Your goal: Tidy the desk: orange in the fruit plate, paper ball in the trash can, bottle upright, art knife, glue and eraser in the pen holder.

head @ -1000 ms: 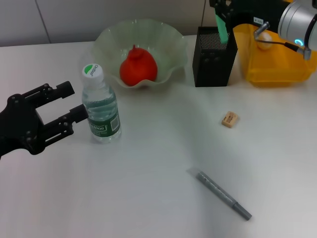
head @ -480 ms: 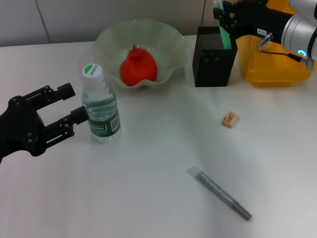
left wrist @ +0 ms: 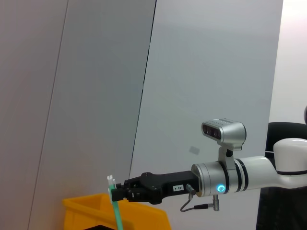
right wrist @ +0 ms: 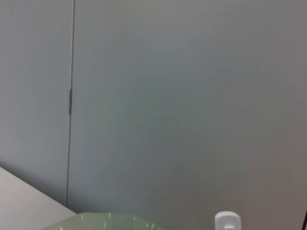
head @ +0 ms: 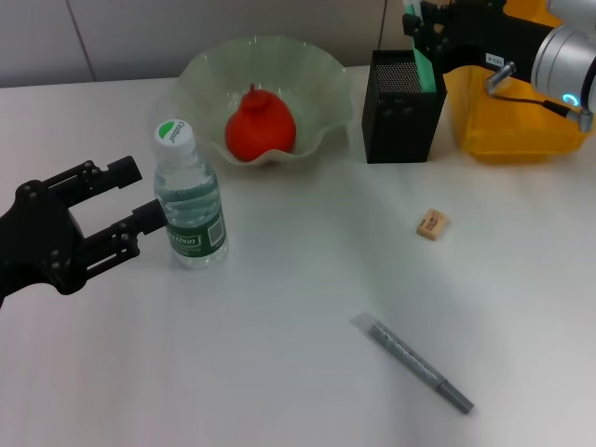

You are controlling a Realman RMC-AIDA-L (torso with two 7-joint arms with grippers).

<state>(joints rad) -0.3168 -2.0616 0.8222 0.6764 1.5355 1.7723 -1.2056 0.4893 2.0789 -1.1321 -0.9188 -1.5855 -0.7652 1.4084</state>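
The orange (head: 260, 124) lies in the pale green fruit plate (head: 205, 74). To its left the bottle (head: 187, 197) stands upright, and my left gripper (head: 130, 200) is open just beside it, not touching. At the back, my right gripper (head: 422, 33) is shut on a slim translucent green stick, seemingly the glue (head: 425, 67), whose lower end is at the mouth of the black pen holder (head: 400, 116). The left wrist view shows that gripper (left wrist: 120, 191) and the glue (left wrist: 116, 211) from afar. The eraser (head: 431, 224) and a grey pen-shaped art knife (head: 413, 363) lie on the table. The paper ball is hidden.
The yellow trash can (head: 512, 126) stands right of the pen holder, partly behind my right arm. The wall runs close behind the table's back edge. In the right wrist view only the fruit plate rim (right wrist: 110, 221) and the white top of the held green stick show.
My right gripper shifted slightly right and the green stick went from tilted to upright over the pen holder. The left gripper barely moved.
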